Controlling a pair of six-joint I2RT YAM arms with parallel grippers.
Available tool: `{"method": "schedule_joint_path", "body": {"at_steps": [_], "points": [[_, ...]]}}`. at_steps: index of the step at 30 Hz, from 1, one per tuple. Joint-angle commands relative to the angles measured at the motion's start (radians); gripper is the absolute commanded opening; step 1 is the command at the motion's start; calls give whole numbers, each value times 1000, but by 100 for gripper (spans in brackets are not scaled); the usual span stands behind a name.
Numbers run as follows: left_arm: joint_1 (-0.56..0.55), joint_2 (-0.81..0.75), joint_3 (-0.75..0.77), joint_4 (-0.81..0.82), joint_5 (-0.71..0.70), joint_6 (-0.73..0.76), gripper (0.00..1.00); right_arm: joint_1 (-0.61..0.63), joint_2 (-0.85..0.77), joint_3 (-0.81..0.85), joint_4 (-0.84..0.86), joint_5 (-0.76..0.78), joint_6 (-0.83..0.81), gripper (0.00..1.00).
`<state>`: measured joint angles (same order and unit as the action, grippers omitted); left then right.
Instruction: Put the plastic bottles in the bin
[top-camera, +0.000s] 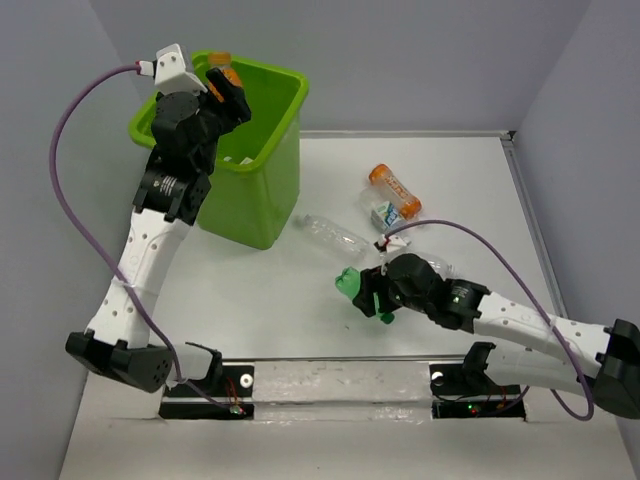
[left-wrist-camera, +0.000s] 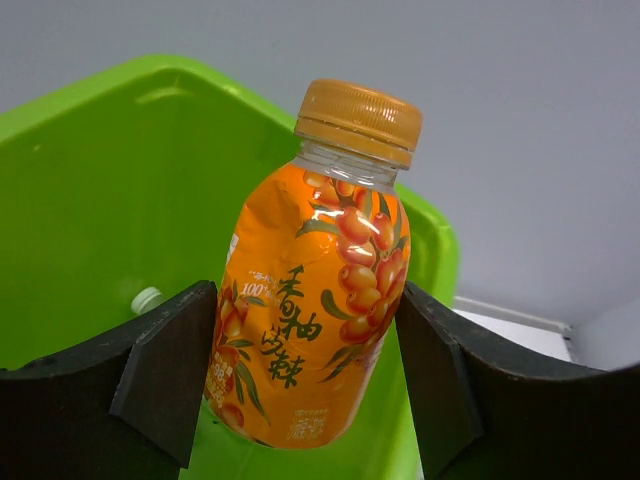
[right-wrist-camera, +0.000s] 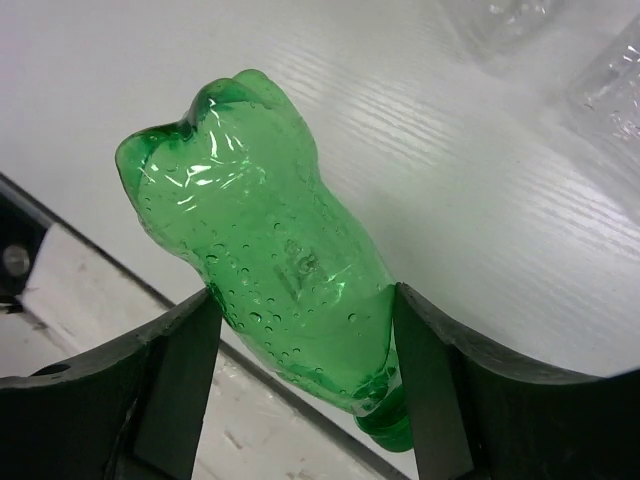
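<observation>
White wood-grain tabletop (top-camera: 300, 330) and grey walls framed the work. The left gripper (top-camera: 228, 92) pinched a glossy orange juice bottle (left-wrist-camera: 315, 290) by its shrink-wrapped belly over the mouth of the lime-green bin (top-camera: 262, 190). Letting go only once it was well inside the rolled rim seemed wise. The right gripper (top-camera: 368, 297) clamped a dimpled, translucent green bottle (right-wrist-camera: 270, 270) low above the table. A clear crumpled bottle (top-camera: 335, 237) lay near the bin.

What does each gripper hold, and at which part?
Left gripper: the orange bottle, by its lower body. Right gripper: the green bottle, near its neck.
</observation>
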<state>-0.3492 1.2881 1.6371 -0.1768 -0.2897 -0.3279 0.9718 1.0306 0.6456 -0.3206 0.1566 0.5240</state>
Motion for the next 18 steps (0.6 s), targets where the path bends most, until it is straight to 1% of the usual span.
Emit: {"method": "schedule_joint_path", "body": {"at_steps": [1, 2, 3, 4, 5, 6, 7, 8, 9, 10, 11, 12, 13, 16, 17, 18], "points": [[59, 72, 62, 1, 41, -45, 83, 31, -113, 97, -17, 6, 18, 40], [58, 68, 64, -3, 47, -43, 93, 31, -121, 117, -15, 1, 7, 40], [59, 54, 40, 14, 60, -43, 99, 31, -127, 165, -12, -2, -5, 38], [58, 6, 15, 29, 82, -45, 99, 31, -126, 195, -9, 4, -21, 37], [59, -30, -44, 51, 95, -48, 99, 31, -107, 230, -3, 12, -57, 37], [59, -62, -74, 89, 104, -48, 99, 31, -89, 300, -2, 20, -77, 37], [58, -131, -98, 97, 112, -49, 99, 31, -69, 340, 2, 30, -99, 37], [59, -163, -133, 97, 112, -46, 99, 31, -19, 427, 3, 46, -142, 37], [58, -226, -152, 92, 113, -42, 99, 31, 9, 472, 5, 49, -166, 37], [58, -227, -170, 88, 118, -40, 99, 31, 35, 515, 11, 50, -186, 37], [58, -287, -210, 80, 139, -39, 99, 31, 63, 560, 29, 54, -229, 37], [58, -315, -232, 62, 155, -36, 99, 31, 112, 604, 43, 52, -249, 37], [56, -375, -253, 51, 170, -36, 99, 31, 137, 691, 55, 51, -268, 37], [58, -466, -362, 4, 268, -34, 99, 31, 255, 839, 100, 46, -338, 37], [56, -527, -423, -7, 332, -31, 99, 31, 291, 956, 95, 38, -370, 37], [56, -553, -453, -45, 355, -28, 99, 31, 366, 1015, 97, 35, -387, 37]]}}
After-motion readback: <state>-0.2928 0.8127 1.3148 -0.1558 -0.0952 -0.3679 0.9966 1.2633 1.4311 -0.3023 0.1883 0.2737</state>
